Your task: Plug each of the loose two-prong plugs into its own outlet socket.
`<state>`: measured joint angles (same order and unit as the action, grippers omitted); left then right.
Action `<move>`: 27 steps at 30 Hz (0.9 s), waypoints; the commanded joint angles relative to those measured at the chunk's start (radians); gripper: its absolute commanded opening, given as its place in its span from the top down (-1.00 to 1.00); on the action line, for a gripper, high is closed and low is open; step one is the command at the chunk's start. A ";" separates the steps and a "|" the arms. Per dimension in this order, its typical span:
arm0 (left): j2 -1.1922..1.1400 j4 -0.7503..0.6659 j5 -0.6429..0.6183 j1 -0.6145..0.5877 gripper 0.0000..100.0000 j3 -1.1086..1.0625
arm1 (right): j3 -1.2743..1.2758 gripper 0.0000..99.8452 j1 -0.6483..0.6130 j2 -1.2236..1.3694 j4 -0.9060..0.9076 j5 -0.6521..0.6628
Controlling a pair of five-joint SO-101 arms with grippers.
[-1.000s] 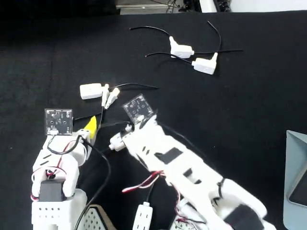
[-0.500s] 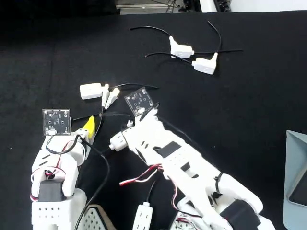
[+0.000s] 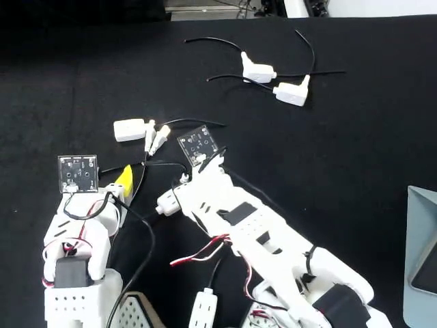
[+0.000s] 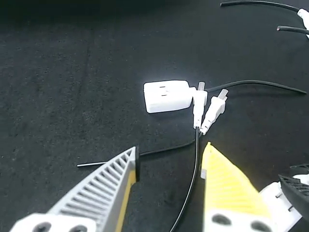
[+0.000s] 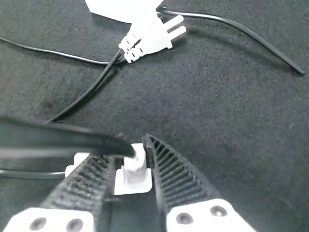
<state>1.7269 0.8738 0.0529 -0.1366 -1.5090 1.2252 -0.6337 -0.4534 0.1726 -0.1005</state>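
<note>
On the left of the black bench (image 3: 382, 150), the left pincer (image 4: 170, 150) stands released, its fingers (image 4: 227, 188) well apart. Beyond it lies a white outlet socket (image 4: 166, 96), with two loose plugs (image 4: 215, 107) just beside it, not inserted. To the right, the right pincer (image 5: 129, 153) is clenched on a white plug (image 5: 135, 173) with a black cord (image 5: 53, 137). Two further plugs (image 3: 258, 70) lie at the far side.

A lab: black-draped table (image 3: 369, 150), exposed servo wiring (image 3: 198, 257).
</note>
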 commanded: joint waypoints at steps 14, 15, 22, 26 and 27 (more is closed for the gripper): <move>0.006 -0.003 -0.011 -0.008 0.55 0.054 | -0.053 0.98 -0.014 0.042 0.000 -0.075; 0.006 -0.003 -0.011 -0.008 0.55 0.054 | -0.061 0.98 -0.014 0.064 -0.003 -0.075; 0.006 -0.003 -0.009 -0.008 0.55 0.054 | -0.068 0.98 -0.014 0.194 -0.095 0.005; 0.006 -0.005 -0.009 -0.008 0.55 0.054 | -0.058 0.98 -0.014 0.194 -0.098 0.052; 0.006 -0.005 -0.009 -0.008 0.55 0.054 | -0.058 0.98 -0.014 0.194 -0.097 0.058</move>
<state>1.7269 0.8738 0.0529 -0.1366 -1.5090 1.1822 -0.6368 -0.2662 0.0806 -0.0836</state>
